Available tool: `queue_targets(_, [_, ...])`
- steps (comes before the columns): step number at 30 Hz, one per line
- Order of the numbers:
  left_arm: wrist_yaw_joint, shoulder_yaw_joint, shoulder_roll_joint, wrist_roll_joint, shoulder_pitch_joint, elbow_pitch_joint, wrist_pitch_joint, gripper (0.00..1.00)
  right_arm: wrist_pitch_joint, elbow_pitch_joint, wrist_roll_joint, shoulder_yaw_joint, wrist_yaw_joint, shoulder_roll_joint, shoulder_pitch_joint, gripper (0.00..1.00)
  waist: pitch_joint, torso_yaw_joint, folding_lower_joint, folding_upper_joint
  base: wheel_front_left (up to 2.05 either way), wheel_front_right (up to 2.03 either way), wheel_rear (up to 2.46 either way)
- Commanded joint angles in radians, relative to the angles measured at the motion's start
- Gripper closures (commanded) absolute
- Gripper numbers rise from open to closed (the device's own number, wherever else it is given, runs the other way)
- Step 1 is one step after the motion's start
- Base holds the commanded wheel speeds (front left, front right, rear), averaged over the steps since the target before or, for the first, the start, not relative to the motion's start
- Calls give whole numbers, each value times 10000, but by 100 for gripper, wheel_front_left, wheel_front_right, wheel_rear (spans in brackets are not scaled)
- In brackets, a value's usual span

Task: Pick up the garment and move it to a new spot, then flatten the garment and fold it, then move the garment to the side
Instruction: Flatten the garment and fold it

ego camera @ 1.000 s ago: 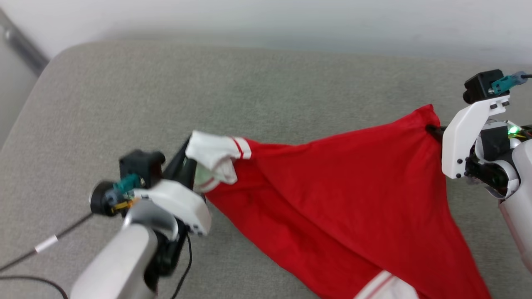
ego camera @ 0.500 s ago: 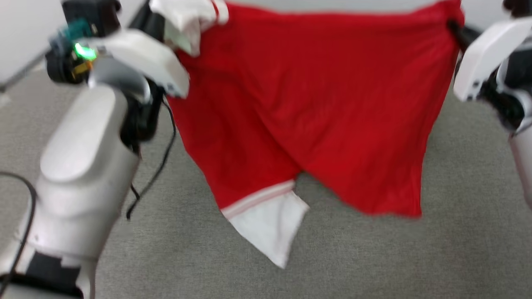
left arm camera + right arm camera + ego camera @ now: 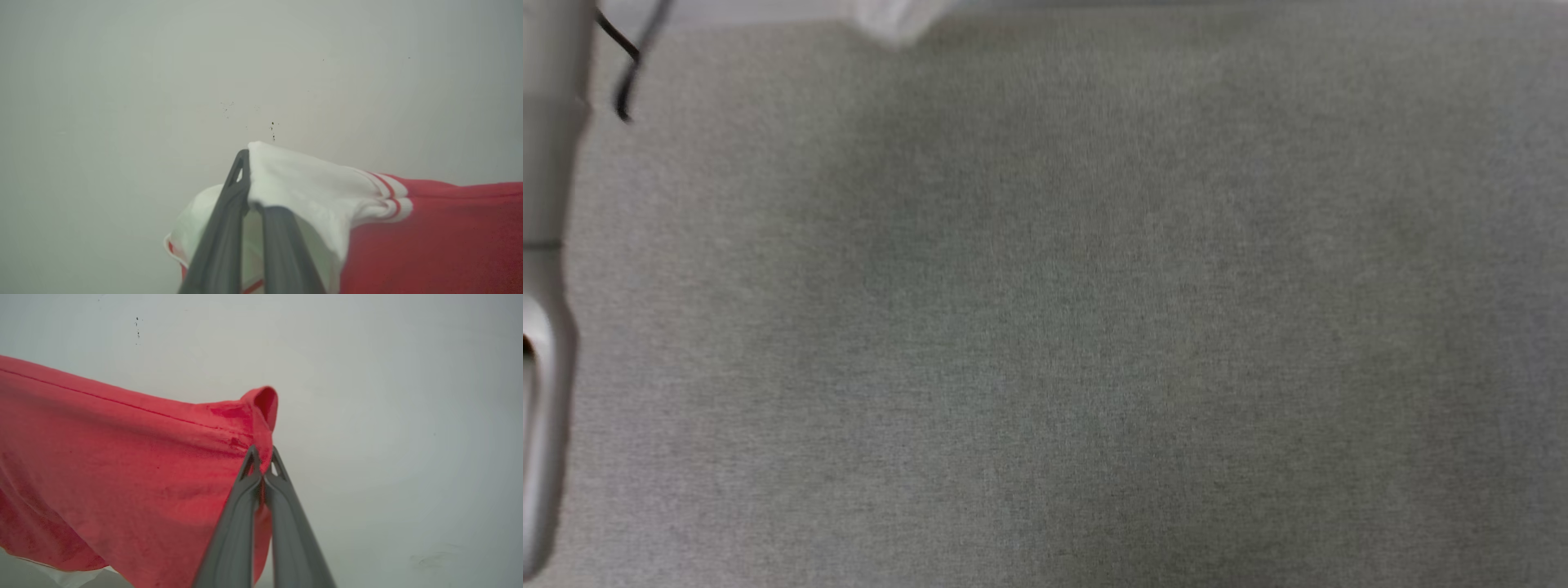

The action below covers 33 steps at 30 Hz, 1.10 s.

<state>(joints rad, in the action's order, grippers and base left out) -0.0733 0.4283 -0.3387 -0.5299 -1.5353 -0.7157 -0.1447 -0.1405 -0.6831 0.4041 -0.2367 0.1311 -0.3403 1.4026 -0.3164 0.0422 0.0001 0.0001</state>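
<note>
We are pinching the garment (image 3: 122, 465) with left gripper (image 3: 250, 179) and right gripper (image 3: 264, 457); soft, light, it is sagging between them.

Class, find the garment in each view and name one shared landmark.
Head view: a pale blur at the top edge, perhaps the garment sleeve.
Left wrist view: lower right, white sleeve in the left gripper.
Right wrist view: left half, red edge pinched by the right gripper.
Landmark: dark specks on the wall, in both wrist views.

Head camera looks down, close, on grey cushion (image 3: 1045, 327); both wrist cameras face a wall (image 3: 122, 81), sharing the shirt (image 3: 429, 245).
</note>
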Motion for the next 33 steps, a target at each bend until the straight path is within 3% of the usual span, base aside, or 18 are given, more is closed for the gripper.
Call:
queue_targets(1, [63,21,-105,118,-614,-161,-18,100,120,-79,153,-83,-7,-98,522,100,-721,71,-1,-1,0,0,0])
queue_targets(9, [192,104,-135,282,-1973,-588,-25,100,460,-397,418,-802,-7,-250,1921,100,-2301,-6,-1,-1,0,0,0])
queue_targets(18, [386,37,174,-56,-1529,-1401,-520,100,977,-1180,1098,-1805,-7,-292,2286,100,-3368,-131,-1,-1,0,0,0])
queue_targets(25, [712,-78,469,-464,-572,-2071,-918,100,1385,-1854,1695,-2604,-7,-385,1814,100,-3217,-260,-1,-1,0,0,0])
queue_targets(33, [1127,-272,753,-805,2161,-2319,-1198,100,1992,-2137,2611,-3792,-7,-502,-328,100,-1817,-430,-1,-1,0,0,0])
